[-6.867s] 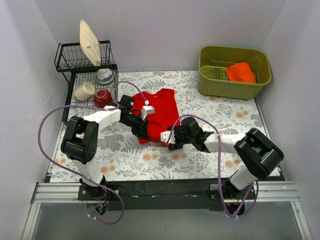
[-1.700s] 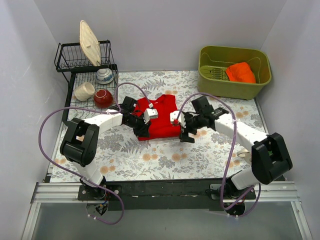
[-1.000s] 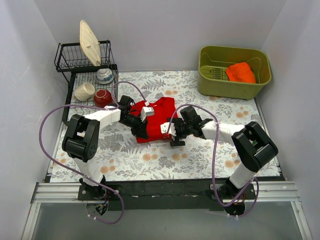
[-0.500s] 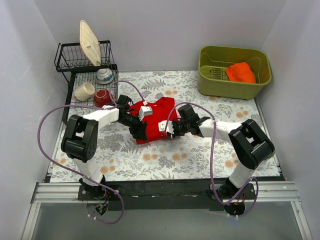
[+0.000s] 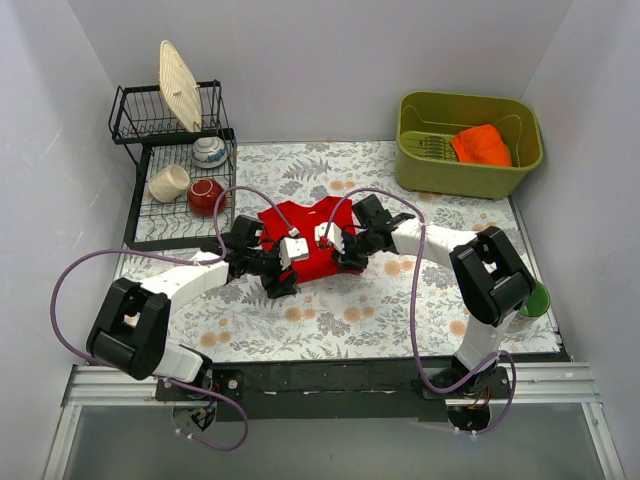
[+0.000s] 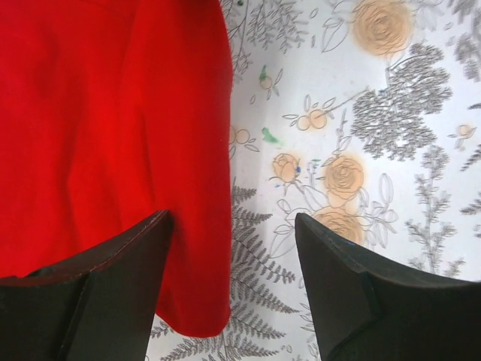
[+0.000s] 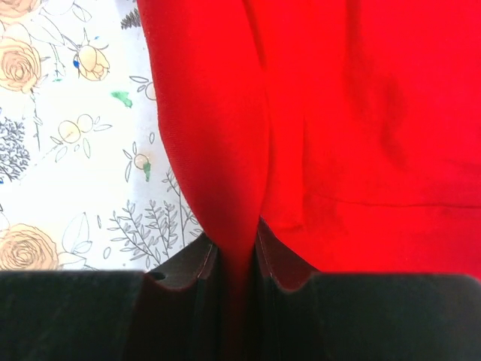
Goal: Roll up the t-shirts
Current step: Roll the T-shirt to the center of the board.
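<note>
Roughly in the middle of the floral tabletop lies the red t-shirt, folded into a compact shape. Its wider edge faces the far wall and its narrower end points toward the arm bases, and its long axis runs left to right, though only slightly wider than long.

The 2 grippers sit at the shirt's near corners, 1 on each side. The left gripper is at the near left corner with its jaws spread. In the left wrist view, 1 finger is over the red cloth and the other is over bare tabletop, with the shirt's edge running between them. The right gripper is at the near right corner. Its wrist view shows the jaws pinched on a raised fold of the fabric.

The left arm reaches low and long from its base toward the shirt. The right arm bends sharply at the elbow, and its forearm runs leftward.
</note>
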### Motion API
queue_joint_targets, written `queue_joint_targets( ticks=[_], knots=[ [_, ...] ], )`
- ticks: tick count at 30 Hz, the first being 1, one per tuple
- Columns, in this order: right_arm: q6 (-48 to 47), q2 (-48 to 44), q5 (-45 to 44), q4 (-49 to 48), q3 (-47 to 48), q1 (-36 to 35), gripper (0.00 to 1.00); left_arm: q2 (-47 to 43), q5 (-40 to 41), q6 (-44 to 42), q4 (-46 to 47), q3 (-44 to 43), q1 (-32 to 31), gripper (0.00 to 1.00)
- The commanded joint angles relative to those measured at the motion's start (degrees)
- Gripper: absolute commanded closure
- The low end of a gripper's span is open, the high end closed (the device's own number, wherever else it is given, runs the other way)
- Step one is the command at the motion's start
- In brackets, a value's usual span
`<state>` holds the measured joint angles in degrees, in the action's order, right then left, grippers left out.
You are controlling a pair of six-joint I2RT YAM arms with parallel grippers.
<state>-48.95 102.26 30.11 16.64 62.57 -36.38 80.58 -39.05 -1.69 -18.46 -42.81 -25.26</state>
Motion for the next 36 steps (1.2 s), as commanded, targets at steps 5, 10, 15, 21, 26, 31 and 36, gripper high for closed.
queue_joint_targets(
  ticks=[5,10,15,21,26,31,36],
  knots=[
    [3.86,-0.13,2.59,2.34,0.54,0.17,0.76,1.42,6.43,-5.07,10.98,5.62,-0.41,0.42],
    [5.36,1.01,3.55,5.67,2.03,0.43,0.76,0.91,8.37,-6.39,11.96,7.56,-0.41,0.77],
    [0.90,0.66,6.36,15.49,5.00,0.52,0.75,-0.42,2.43,-8.66,-3.65,0.73,1.43,1.00],
    [-5.98,1.37,9.09,34.14,9.94,1.14,0.77,5.81,-4.45,-14.12,-31.35,-12.98,4.16,1.00],
    [-10.29,2.59,9.97,42.76,12.05,1.49,0.77,11.43,-6.92,-16.14,-43.12,-19.23,5.13,1.00],
    [-12.83,9.07,12.51,49.86,14.94,4.03,0.78,18.81,-6.30,-18.96,-47.28,-23.10,6.88,1.00],
    [-16.79,16.74,14.19,56.48,23.03,6.06,0.80,26.37,-4.99,-20.98,-48.60,-28.11,9.43,1.00]
  ],
)
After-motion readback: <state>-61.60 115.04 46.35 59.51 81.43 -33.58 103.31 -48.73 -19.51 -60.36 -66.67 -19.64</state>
